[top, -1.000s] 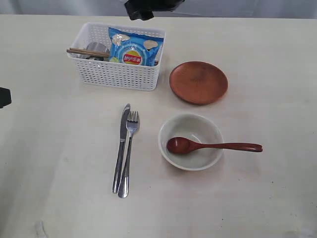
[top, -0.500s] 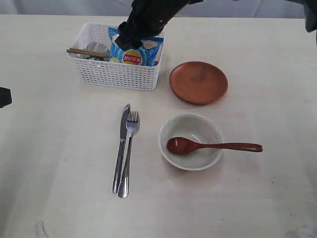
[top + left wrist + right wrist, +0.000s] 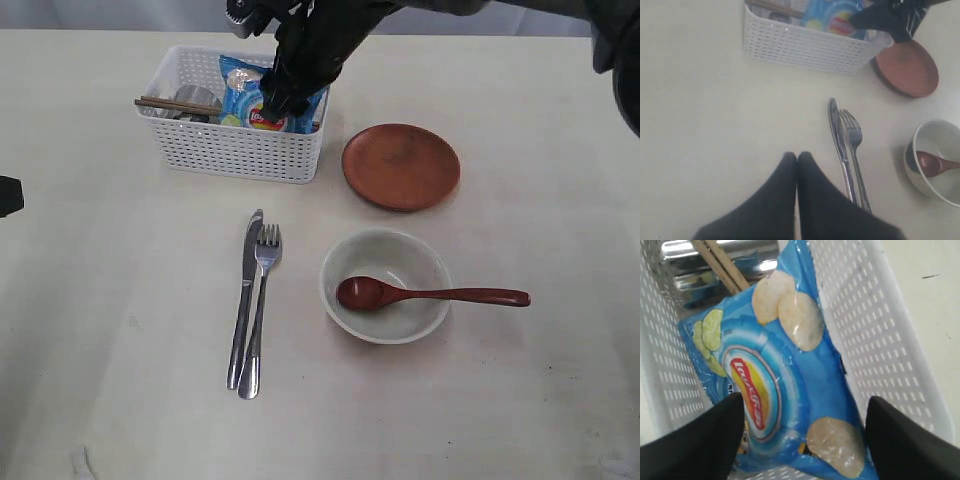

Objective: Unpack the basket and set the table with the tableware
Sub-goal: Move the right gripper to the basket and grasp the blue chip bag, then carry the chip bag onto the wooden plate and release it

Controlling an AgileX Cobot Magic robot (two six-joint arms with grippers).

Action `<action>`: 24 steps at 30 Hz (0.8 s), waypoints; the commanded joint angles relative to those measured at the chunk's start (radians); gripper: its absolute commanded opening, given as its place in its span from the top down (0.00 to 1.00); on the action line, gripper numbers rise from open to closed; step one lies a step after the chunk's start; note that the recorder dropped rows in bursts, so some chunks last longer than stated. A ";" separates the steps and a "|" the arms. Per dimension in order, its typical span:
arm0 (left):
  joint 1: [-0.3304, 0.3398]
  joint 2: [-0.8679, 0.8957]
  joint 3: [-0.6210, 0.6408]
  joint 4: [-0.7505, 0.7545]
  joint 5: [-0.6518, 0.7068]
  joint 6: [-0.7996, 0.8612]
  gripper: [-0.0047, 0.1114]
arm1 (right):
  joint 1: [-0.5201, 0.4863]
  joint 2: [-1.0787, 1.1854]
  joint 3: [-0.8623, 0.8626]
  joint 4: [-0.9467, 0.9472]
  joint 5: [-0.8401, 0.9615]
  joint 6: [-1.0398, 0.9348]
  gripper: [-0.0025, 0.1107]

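Observation:
The white basket (image 3: pixel 235 150) stands at the back of the table (image 3: pixel 120 300). In it are a blue chip bag (image 3: pixel 790 365), wooden chopsticks (image 3: pixel 720 262) and a steel cup (image 3: pixel 195 100). My right gripper (image 3: pixel 805 405) is open, down in the basket, with one finger on each side of the chip bag. The brown plate (image 3: pixel 400 165) lies right of the basket. Knife (image 3: pixel 243 300) and fork (image 3: pixel 258 310) lie side by side, and the grey-green bowl (image 3: pixel 390 255) holds the wooden spoon (image 3: pixel 440 295). My left gripper (image 3: pixel 797 156) is shut and empty above bare table beside the knife (image 3: pixel 840 145).
The right arm (image 3: pixel 320 40) reaches in from the back over the basket's right half. A dark part (image 3: pixel 8 195) shows at the left edge of the exterior view. The chopsticks (image 3: pixel 175 104) rest across the basket's left rim.
The right arm has come down from the back edge into the basket, and its open fingers now straddle the chip bag. The tableware on the table has not moved.

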 commanded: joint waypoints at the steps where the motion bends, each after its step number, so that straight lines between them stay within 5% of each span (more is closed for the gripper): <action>1: -0.001 -0.002 -0.007 -0.006 -0.009 0.005 0.96 | 0.007 0.001 -0.008 -0.013 -0.006 -0.014 0.52; 10: -0.001 -0.002 -0.007 -0.006 -0.001 0.005 0.96 | 0.033 0.015 -0.012 -0.037 0.029 -0.021 0.98; 24: -0.001 -0.002 -0.007 -0.006 0.001 0.013 0.96 | 0.044 -0.160 -0.014 -0.207 0.051 0.136 0.98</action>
